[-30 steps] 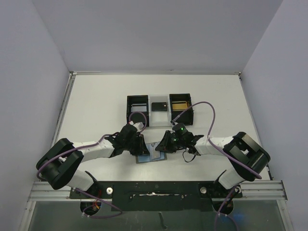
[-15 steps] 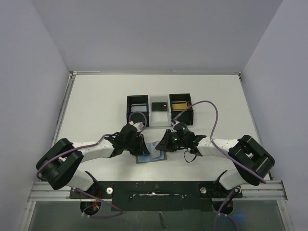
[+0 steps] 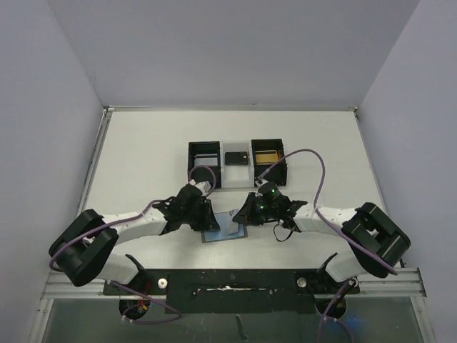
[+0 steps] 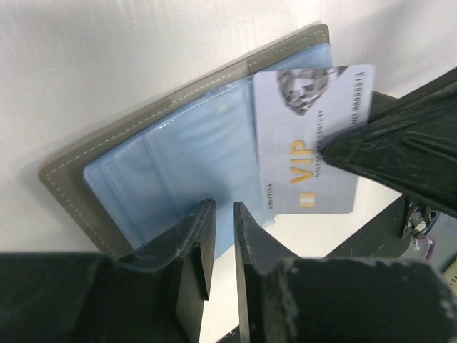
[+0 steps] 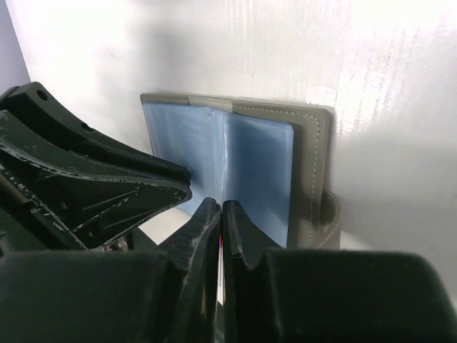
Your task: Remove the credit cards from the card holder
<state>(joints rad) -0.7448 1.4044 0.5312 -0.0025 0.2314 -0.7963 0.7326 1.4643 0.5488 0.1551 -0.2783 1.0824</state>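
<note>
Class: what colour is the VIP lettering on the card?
Golden orange, on the pale silvery credit card; it shows best in the left wrist view.

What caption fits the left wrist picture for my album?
The right gripper pinches a silvery VIP card over the open grey card holder, left gripper close by.

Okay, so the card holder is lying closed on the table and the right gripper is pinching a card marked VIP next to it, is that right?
Not quite: the card holder is lying open on the table, not closed. Its blue pocket panels face up, as the left wrist view shows. The rest stands: the right gripper is pinching the card marked VIP next to it.
</note>
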